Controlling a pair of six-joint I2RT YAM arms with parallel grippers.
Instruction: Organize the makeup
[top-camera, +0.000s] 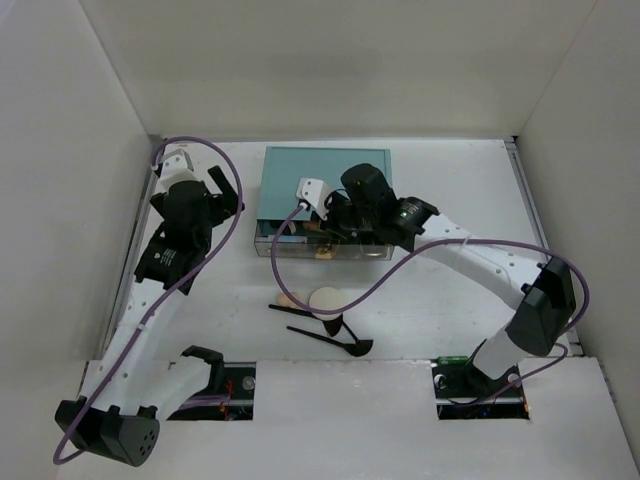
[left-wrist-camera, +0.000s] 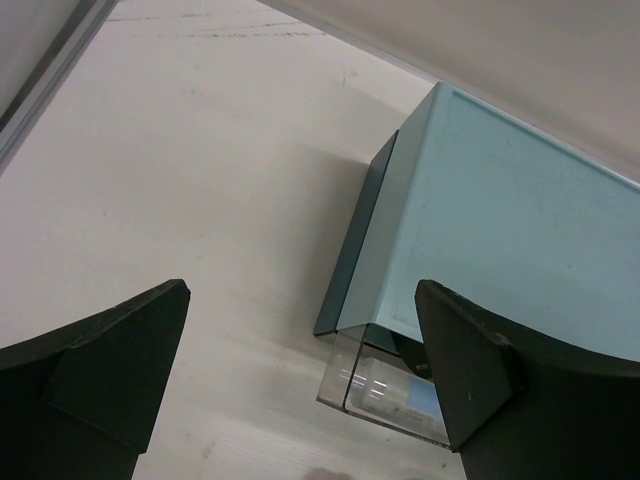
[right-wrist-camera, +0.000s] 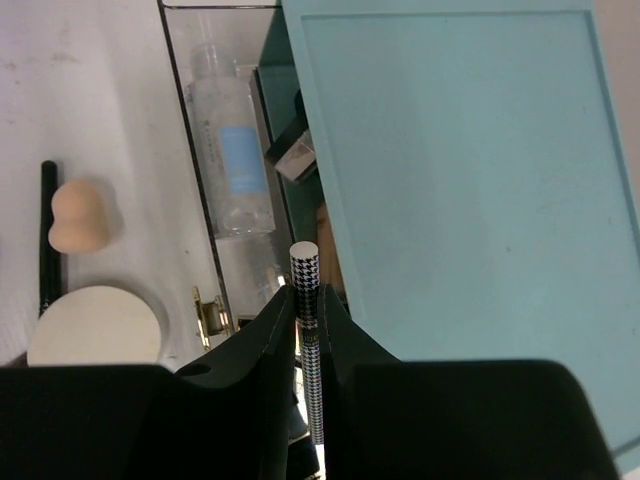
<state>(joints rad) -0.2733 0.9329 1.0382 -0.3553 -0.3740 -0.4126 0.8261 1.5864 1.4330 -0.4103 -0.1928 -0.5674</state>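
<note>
**Right wrist view: pencil pinched at the open drawer**

Your right gripper (right-wrist-camera: 305, 300) is closed tight on a houndstooth-patterned pencil (right-wrist-camera: 304, 262). The pencil stands up between the jaws, and its white end lines up with the place where the clear drawer (right-wrist-camera: 195, 120) meets the front of the teal box (right-wrist-camera: 460, 200). Inside the drawer you can see a clear bottle (right-wrist-camera: 228, 150) lying lengthwise. A few darker items sit beside it under the box, too hidden to name. A gold knob (right-wrist-camera: 208, 318) shows on the drawer front.

Outside the drawer, on the table (right-wrist-camera: 90, 90), lie the peach sponge (right-wrist-camera: 78, 218) and the round cream puff (right-wrist-camera: 95, 325), close together. A black brush handle (right-wrist-camera: 47, 240) runs along beside them. From the top external camera you can also pick out a second black brush (top-camera: 358, 347), nearer the arm bases.

Your left gripper (top-camera: 230, 192) hangs to the left of the box with its jaws spread wide and nothing between them. In its wrist view, the fingers (left-wrist-camera: 110, 370) frame bare table and the near corner of the box and drawer.
</note>
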